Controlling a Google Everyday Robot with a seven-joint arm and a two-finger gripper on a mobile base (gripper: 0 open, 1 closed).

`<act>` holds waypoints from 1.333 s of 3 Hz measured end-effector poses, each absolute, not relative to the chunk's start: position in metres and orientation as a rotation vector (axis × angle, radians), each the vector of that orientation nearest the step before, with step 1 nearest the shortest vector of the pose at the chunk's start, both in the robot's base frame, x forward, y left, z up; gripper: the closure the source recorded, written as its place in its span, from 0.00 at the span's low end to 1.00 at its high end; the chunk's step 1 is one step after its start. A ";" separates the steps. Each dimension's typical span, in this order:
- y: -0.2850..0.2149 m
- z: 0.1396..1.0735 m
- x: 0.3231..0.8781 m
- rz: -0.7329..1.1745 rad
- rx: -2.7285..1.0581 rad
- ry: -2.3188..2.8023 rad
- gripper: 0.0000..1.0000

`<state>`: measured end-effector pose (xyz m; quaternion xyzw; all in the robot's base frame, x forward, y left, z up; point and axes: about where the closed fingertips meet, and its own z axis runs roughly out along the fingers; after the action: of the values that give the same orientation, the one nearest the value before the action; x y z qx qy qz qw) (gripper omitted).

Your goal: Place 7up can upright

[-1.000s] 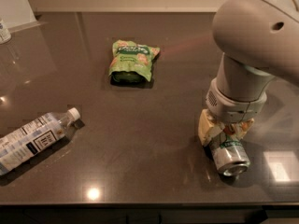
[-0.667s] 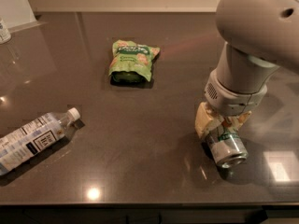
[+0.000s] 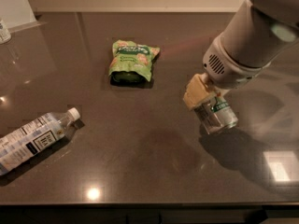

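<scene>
The 7up can (image 3: 217,115) is a silver can with green lettering, held tilted, its lower end close to the dark table's surface at the right. My gripper (image 3: 205,101) is shut on the can, with a tan finger (image 3: 196,92) against its left side. The other finger is hidden behind the can and the wrist. The large grey-white arm comes in from the upper right and covers the can's top.
A green snack bag (image 3: 131,61) lies at the back centre. A clear plastic bottle (image 3: 32,139) with a white cap lies on its side at the left front. The table's front edge (image 3: 149,203) runs along the bottom. A small container (image 3: 3,31) stands at the far left.
My gripper has swung the can from lying with its end facing the camera to a tilted, more upright pose, and the hand has shifted up and to the left.
</scene>
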<state>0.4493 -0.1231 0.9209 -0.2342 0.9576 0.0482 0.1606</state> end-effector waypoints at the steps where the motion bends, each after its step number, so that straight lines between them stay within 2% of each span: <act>1: -0.110 0.944 0.463 0.235 -0.784 2.531 1.00; 2: -0.104 0.957 0.470 0.334 -0.810 2.356 1.00; 4: -0.124 0.973 0.480 0.521 -0.716 2.069 1.00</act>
<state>0.4803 -0.1235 0.9726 -0.2870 0.8297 0.2089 0.4308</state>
